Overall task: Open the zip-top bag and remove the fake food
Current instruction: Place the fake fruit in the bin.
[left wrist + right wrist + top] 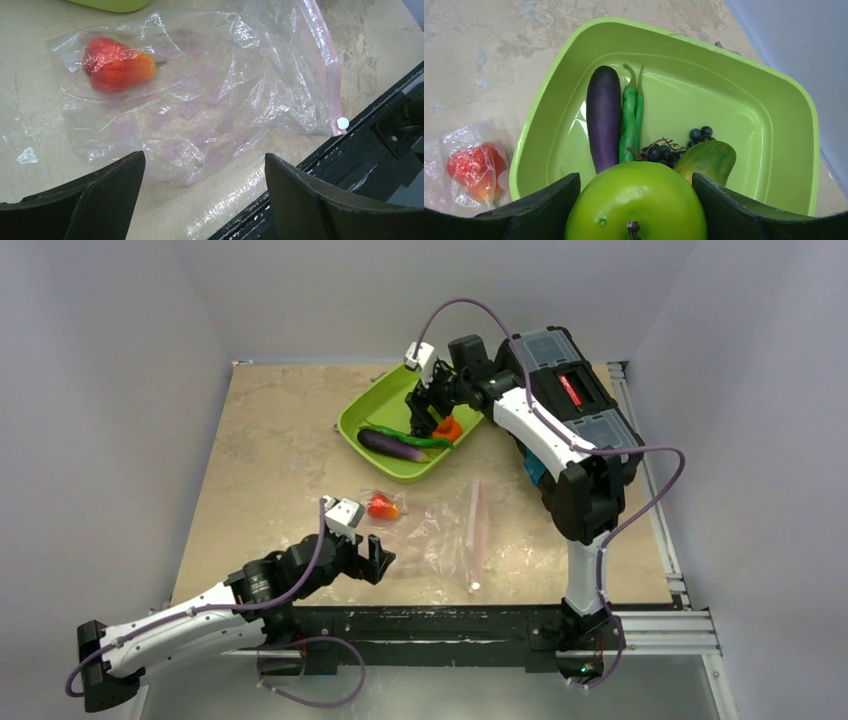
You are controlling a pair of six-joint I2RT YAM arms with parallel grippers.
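**Plastic fruit haul: almost emptied**

Right gripper (635, 180) is clamped on a green apple (636, 207) just above the lime tray (774, 125), where the eggplant (603, 115), green pods (630, 120) and grapes (659, 150) already lie. The zip-top bag (210, 115) lies flat on the table, with one red fruit (117, 65) inside at the end away from the pink zip. Left gripper (204, 162) hangs over it, jaws wide, nothing in them. My guess: drop the apple, fish out that last one, done.

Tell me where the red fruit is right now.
In the overhead view the red-orange fake fruit lies inside the clear zip-top bag, at its left closed end, between the green tray behind it and the left gripper in front.
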